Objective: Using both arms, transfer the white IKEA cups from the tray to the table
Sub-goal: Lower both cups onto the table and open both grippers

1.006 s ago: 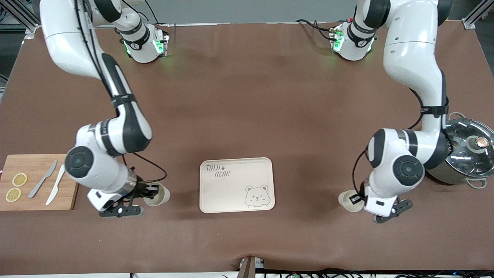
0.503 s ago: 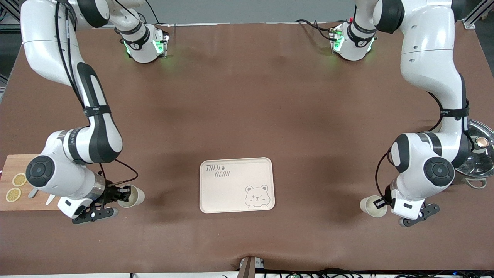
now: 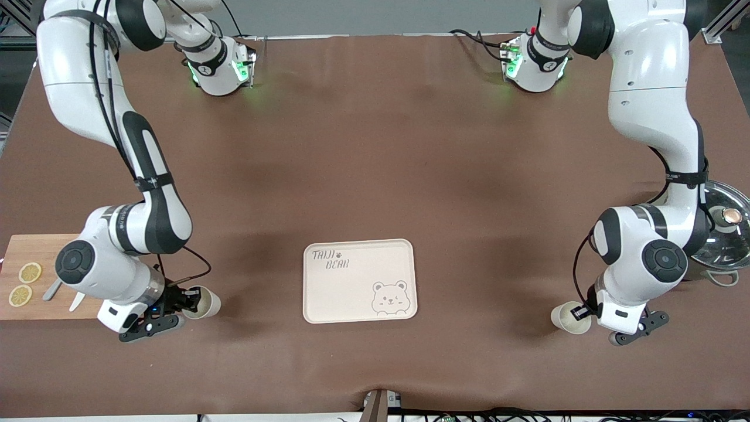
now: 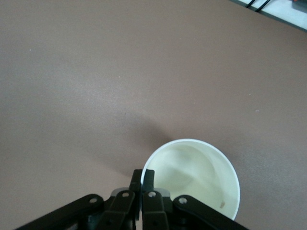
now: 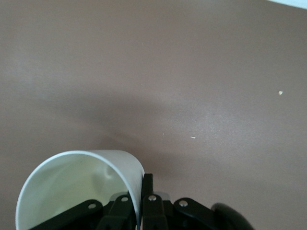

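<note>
Two white cups are each held by the rim. My right gripper [image 3: 190,295] is shut on one white cup [image 3: 202,302] low over the brown table, between the wooden board and the tray. In the right wrist view the fingers [image 5: 148,181] pinch this cup's wall [image 5: 72,187]. My left gripper [image 3: 582,312] is shut on the other white cup [image 3: 567,318] low over the table, between the tray and the pot. In the left wrist view its fingers [image 4: 148,175] pinch the cup's rim [image 4: 196,177].
The cream bear-printed tray [image 3: 358,280] lies between the two cups, with nothing on it. A wooden cutting board [image 3: 35,252] with lemon slices and knives lies at the right arm's end. A steel pot with a glass lid [image 3: 723,228] stands at the left arm's end.
Both arms have moved away from the tray toward their own ends of the table, each carrying its cup. Most of the movement came early; the last shift is small.
</note>
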